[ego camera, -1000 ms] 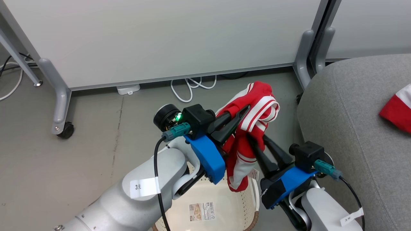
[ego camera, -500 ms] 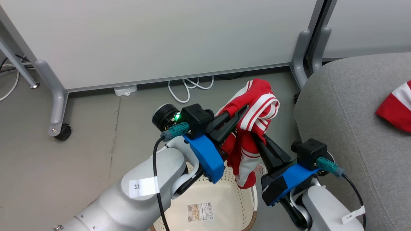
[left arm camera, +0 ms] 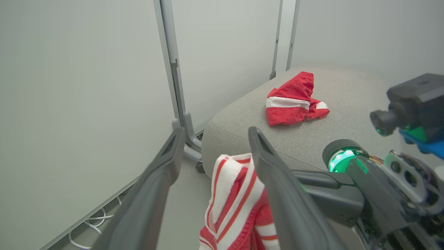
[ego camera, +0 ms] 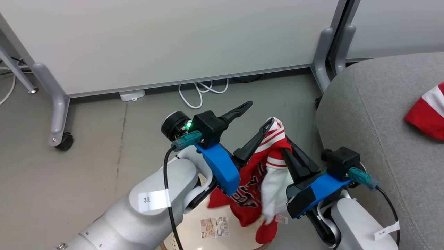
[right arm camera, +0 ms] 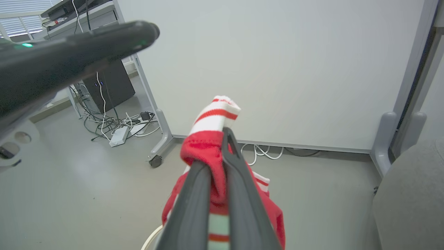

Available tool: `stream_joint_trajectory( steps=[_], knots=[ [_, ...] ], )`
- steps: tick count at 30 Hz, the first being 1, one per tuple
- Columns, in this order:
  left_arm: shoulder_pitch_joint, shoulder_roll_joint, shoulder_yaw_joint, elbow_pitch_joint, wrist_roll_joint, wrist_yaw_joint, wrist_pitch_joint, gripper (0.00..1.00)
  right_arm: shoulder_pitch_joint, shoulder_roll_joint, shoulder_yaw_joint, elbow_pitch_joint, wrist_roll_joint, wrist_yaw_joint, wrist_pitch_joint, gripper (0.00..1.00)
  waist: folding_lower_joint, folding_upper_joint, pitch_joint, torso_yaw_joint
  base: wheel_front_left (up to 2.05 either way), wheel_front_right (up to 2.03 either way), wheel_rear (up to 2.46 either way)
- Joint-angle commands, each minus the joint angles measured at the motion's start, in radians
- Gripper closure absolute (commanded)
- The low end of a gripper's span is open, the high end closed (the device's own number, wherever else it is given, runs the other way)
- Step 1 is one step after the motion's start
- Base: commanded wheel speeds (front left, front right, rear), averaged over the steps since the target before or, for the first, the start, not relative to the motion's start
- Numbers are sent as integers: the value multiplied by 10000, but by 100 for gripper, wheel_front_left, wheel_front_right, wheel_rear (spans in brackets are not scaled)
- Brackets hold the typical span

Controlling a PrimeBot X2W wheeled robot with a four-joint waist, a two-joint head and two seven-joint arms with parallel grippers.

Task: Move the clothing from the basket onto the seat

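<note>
A red jersey with white stripes and dark lettering (ego camera: 256, 184) hangs from my right gripper (ego camera: 282, 150), which is shut on its striped edge (right arm camera: 211, 118). My left gripper (ego camera: 261, 113) stands open just beside it, and one finger (ego camera: 256, 139) touches the cloth. In the left wrist view the open left gripper (left arm camera: 215, 133) has the striped cloth (left arm camera: 236, 201) near its right finger. The cream basket (ego camera: 189, 229) sits below the hanging jersey, partly hidden by the cloth and my left arm. A second red garment (ego camera: 426, 111) lies on the grey seat (ego camera: 364, 121) to the right.
White partition panels on grey castor legs (ego camera: 57, 114) stand behind the basket. White cables (ego camera: 199, 92) lie on the grey floor under them. A panel leg (ego camera: 324, 55) stands close to the seat's corner. More cables and a dark box (right arm camera: 111, 83) sit further left.
My left gripper has opened and let go of the jersey. The cloth has dropped and unfurled, showing its lettering, and now hangs from the right gripper alone.
</note>
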Motion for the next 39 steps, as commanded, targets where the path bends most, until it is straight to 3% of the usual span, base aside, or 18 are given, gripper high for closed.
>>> stream_joint_trajectory(
  steps=[1,18,31,39],
  knots=[
    [-106,40,113,30,67,-9,-50,0,-93,-52,-75,-101,33,5,-37,100,0,0,36,-57,0,0,0],
    [-82,150,32,191,413,-9,-49,0,-310,-199,-746,-479,-139,5,-37,100,0,0,643,-1548,0,0,0],
    [-61,172,-402,271,395,-9,-47,0,250,-471,-1960,-1014,-345,5,-37,100,0,0,924,-2995,0,0,0],
    [-182,119,-719,259,325,-9,-47,0,629,-572,-2464,-1354,-466,5,-37,100,0,0,1017,-3521,0,0,0]
  ],
)
